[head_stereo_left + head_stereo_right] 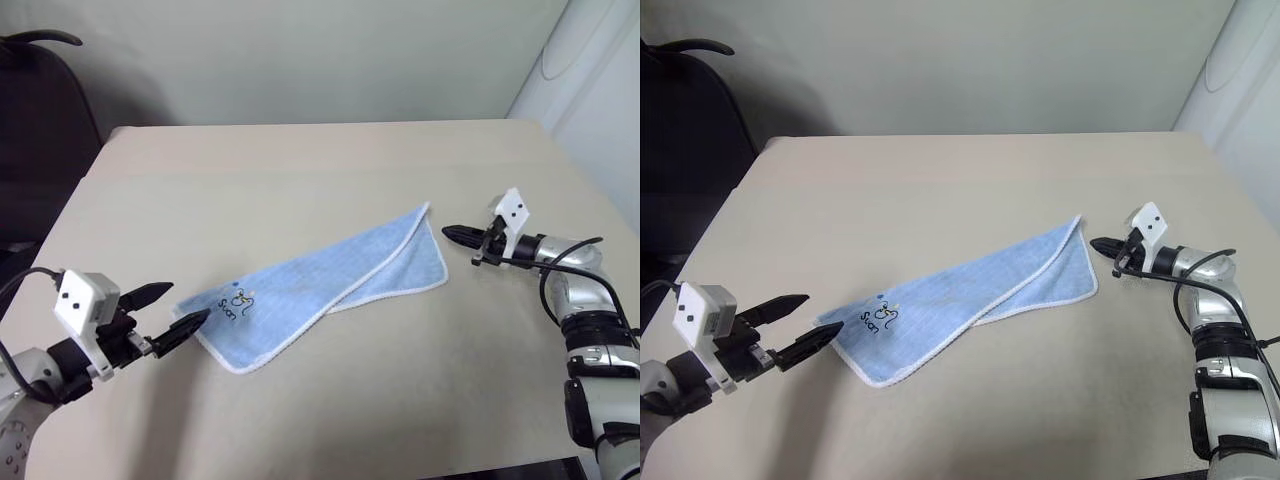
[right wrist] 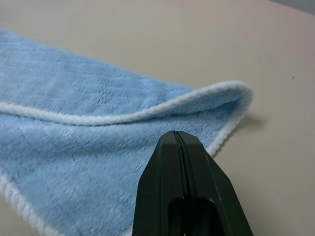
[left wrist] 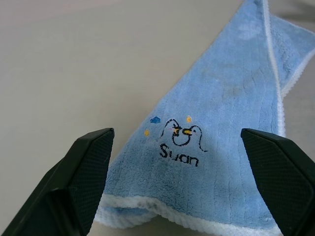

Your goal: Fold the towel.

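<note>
You have bare tabletop (image 1: 300, 170) all around the towel (image 1: 320, 285), so either gripper can pass on any side. The left gripper (image 1: 170, 315) sits just off its near corner, the right gripper (image 1: 455, 233) just beside its far end.

One towel (image 1: 320, 290), one table (image 1: 300, 170), two tools: left (image 1: 168, 312), right (image 1: 458, 236).
</note>
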Tool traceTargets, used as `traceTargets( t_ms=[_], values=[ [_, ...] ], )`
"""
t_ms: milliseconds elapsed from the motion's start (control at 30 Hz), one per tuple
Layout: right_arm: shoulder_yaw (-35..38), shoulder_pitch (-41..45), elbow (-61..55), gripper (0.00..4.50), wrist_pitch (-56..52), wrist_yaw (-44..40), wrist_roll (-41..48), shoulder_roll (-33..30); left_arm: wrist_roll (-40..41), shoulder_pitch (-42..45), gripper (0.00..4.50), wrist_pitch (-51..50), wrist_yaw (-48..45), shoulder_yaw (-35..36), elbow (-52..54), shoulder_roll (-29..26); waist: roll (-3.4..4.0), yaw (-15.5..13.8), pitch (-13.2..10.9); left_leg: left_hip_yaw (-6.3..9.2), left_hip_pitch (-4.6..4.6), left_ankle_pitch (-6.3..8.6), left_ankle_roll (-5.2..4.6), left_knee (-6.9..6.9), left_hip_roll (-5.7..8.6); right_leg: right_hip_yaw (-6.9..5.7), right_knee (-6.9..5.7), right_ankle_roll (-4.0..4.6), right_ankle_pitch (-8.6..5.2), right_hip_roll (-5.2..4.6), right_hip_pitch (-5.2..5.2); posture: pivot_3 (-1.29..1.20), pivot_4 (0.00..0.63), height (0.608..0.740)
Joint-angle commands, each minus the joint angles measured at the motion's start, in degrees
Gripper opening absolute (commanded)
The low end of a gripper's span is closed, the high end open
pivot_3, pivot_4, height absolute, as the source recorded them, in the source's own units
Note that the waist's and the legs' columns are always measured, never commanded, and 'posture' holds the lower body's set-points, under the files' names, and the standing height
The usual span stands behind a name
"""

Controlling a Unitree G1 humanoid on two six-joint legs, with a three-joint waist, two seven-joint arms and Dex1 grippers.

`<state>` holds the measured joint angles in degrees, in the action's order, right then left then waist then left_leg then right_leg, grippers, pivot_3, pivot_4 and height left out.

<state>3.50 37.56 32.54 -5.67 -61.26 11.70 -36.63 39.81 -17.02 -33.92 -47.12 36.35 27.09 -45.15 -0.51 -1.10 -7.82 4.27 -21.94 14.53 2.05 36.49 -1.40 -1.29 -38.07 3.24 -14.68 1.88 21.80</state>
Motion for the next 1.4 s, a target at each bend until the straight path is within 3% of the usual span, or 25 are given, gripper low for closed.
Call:
traceTargets(
  t_ms=[33, 667, 1367, 1400],
  values=[
    [2.02, -0.41, -3.54, 0.0, -0.46, 0.36, 1.82, -0.86, 0.81, 0.34, 4.47, -0.04, -0.27, 0.73, 1.59, -0.67, 0.01, 0.04, 0.0, 0.0, 0.0, 0.0, 0.0, 0.0, 0.0, 0.0, 0.0, 0.0, 0.0, 0.0, 0.0, 0.0, 0.15, 0.74],
    [0.09, 1.5, -3.16, 0.0, 2.31, 3.66, -1.16, -0.76, -2.3, 4.03, 4.47, 0.77, 2.57, -7.07, 1.98, 0.09, 0.03, 0.07, 0.01, 0.01, 0.01, 0.01, -0.01, 0.01, 0.0, 0.0, -0.02, 0.0, 0.0, 0.0, 0.0, 0.0, 0.15, 0.74],
    [-9.29, 17.47, 18.24, 0.0, 23.18, 2.98, -14.69, -0.41, -2.67, 2.41, 4.47, 0.88, 4.4, -10.32, 5.2, 1.98, 0.15, 0.14, -0.02, 0.0, 0.01, 0.03, -0.01, 0.01, -0.01, 0.0, -0.07, 0.05, 0.0, 0.0, 0.03, 0.0, 0.15, 0.74],
    [-9.93, 18.6, 19.73, 0.18, 24.61, 3.31, -15.72, -0.43, -2.78, 2.52, 4.49, 0.94, 4.36, -10.63, 5.19, 2.08, 0.15, 0.15, -0.02, 0.0, 0.01, 0.04, -0.01, 0.01, -0.01, 0.0, -0.08, 0.05, -0.01, 0.0, 0.04, 0.0, 0.15, 0.74]
  ],
)
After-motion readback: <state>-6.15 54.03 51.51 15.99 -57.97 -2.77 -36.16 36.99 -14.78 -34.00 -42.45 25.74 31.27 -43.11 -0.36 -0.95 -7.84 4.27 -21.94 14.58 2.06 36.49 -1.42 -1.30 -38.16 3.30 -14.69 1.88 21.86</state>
